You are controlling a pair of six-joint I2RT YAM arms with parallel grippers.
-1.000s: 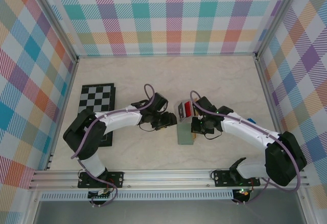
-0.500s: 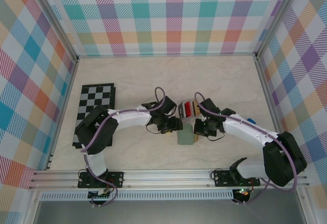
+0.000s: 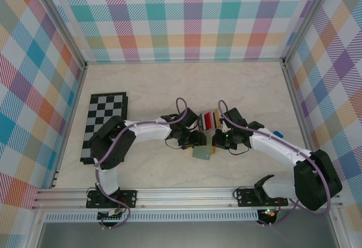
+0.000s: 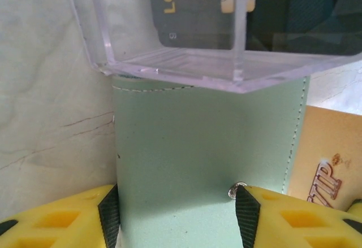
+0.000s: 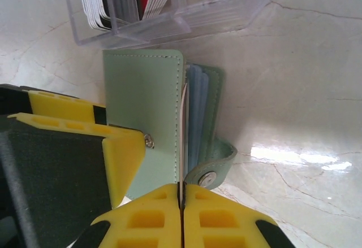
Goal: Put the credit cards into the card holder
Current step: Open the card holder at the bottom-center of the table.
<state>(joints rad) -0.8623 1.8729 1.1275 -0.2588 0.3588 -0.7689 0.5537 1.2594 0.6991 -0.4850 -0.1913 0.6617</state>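
Bracing sage-green soft bifold card holder (image 4: 209, 163) between half-spread left gripper (image 4: 175, 214) fingers, having advanced from chessboard side. Pinching thin card edge-on in closed right gripper (image 5: 182, 203), feeding toward slot; holder lying just beside clear plastic tray (image 5: 186, 19).

Sage-green card holder (image 5: 147, 112), yellow claw fingers (image 5: 121, 146), black-and-white chessboard (image 3: 104, 115)

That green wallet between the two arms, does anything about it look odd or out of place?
Slightly. The card holder lies with its cover lifted off the inner pockets and its snap strap hanging loose. The left pincer grips the cover; the shut right pincer pinches a thin card edge at the pockets. That fits card loading. The clear tray looks undamaged.
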